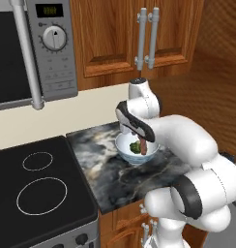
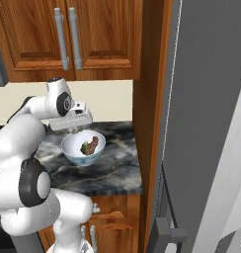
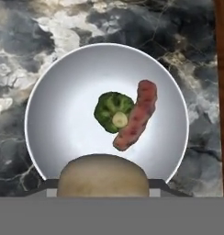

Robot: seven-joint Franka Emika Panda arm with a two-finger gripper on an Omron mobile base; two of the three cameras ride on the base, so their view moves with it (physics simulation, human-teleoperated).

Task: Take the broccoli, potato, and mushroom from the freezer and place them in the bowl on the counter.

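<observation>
The bowl (image 3: 63,137) sits on the marbled counter (image 1: 98,160), and in it we see the broccoli (image 3: 110,108) touching the reddish potato (image 3: 137,114). We find the white arm bent over from the base, its hand pointing straight down above the bowl. The gripper (image 3: 103,183) is closed on a tan, rounded mushroom (image 3: 103,176), held between the fingers over the bowl's near rim. A black stovetop (image 1: 37,189) lies beside the counter.
</observation>
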